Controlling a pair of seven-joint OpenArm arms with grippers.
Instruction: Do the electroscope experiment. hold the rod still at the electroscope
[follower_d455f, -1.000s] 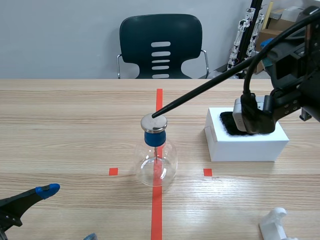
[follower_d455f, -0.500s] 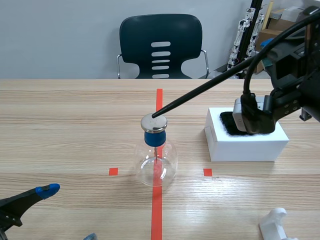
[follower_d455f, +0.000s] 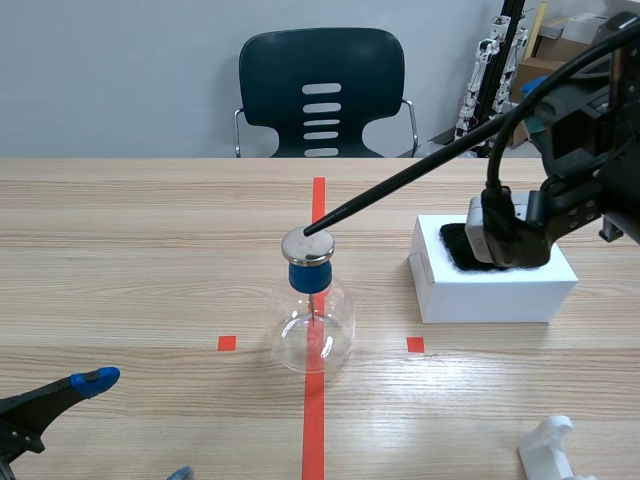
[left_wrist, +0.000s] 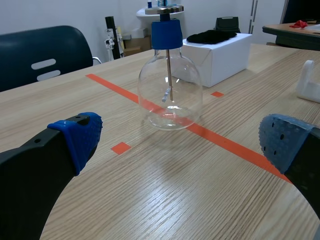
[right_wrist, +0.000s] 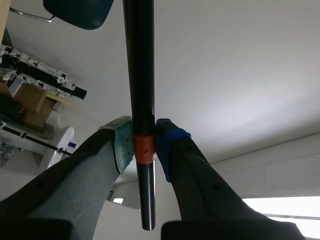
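The electroscope, a clear glass flask (follower_d455f: 313, 322) with a blue stopper and a round metal cap (follower_d455f: 307, 246), stands on the red centre line. A long black rod (follower_d455f: 400, 180) slants down from the upper right, and its tip rests on the cap. In the right wrist view my right gripper (right_wrist: 144, 145) is shut on the rod (right_wrist: 140, 65) at an orange band. My left gripper (follower_d455f: 138, 428) is open low at the near left, well short of the flask (left_wrist: 170, 95), with nothing between its blue pads (left_wrist: 80, 135).
A white box (follower_d455f: 495, 285) carrying a black cloth (follower_d455f: 462, 246) sits right of the flask, under the right arm. A white plastic piece (follower_d455f: 550, 450) lies at the near right edge. A dark chair (follower_d455f: 320, 95) stands behind the table.
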